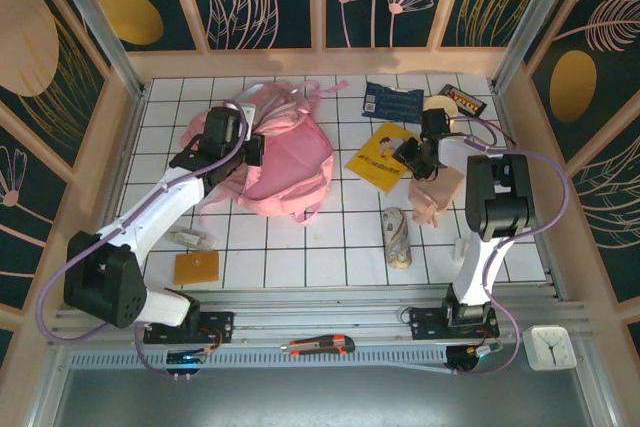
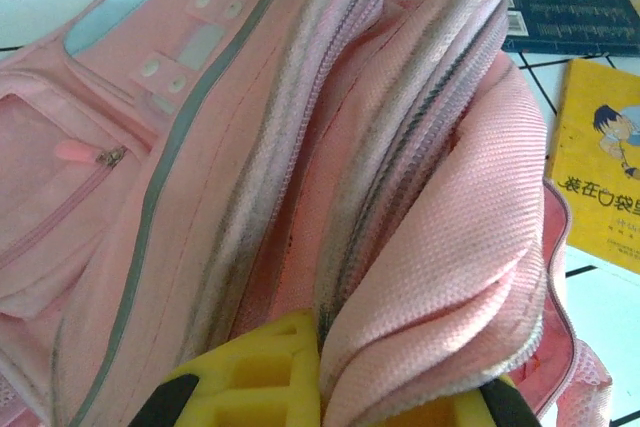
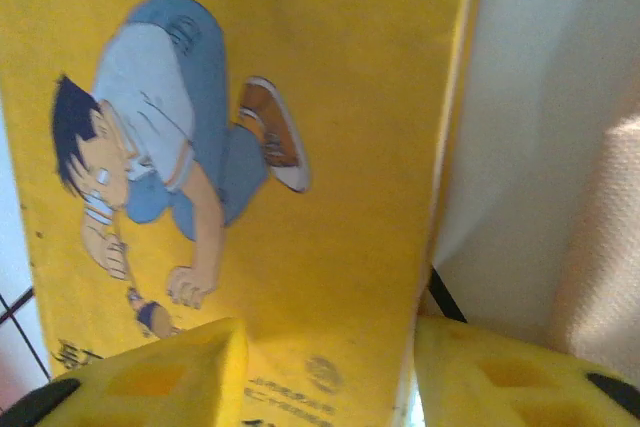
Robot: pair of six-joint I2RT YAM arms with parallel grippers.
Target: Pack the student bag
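The student bag (image 1: 285,162), a large pink backpack, lies at the back left of the table with its zippers undone. My left gripper (image 1: 255,147) is at its top opening. In the left wrist view its yellow fingers (image 2: 260,372) are shut on a fold of the bag's pink mesh fabric (image 2: 450,277) beside the grey zipper. My right gripper (image 1: 412,155) is low over the right edge of a yellow picture book (image 1: 380,155). In the right wrist view its fingers (image 3: 170,377) stand apart, open, with the book's cover (image 3: 330,197) and edge between them.
A dark blue book (image 1: 392,102) and a small dark box (image 1: 465,99) lie at the back. A peach-pink cloth (image 1: 437,192) is beside the right gripper, with a patterned roll (image 1: 398,235) nearer. An orange block (image 1: 196,267) sits front left. A utility knife (image 1: 320,346) rests on the rail.
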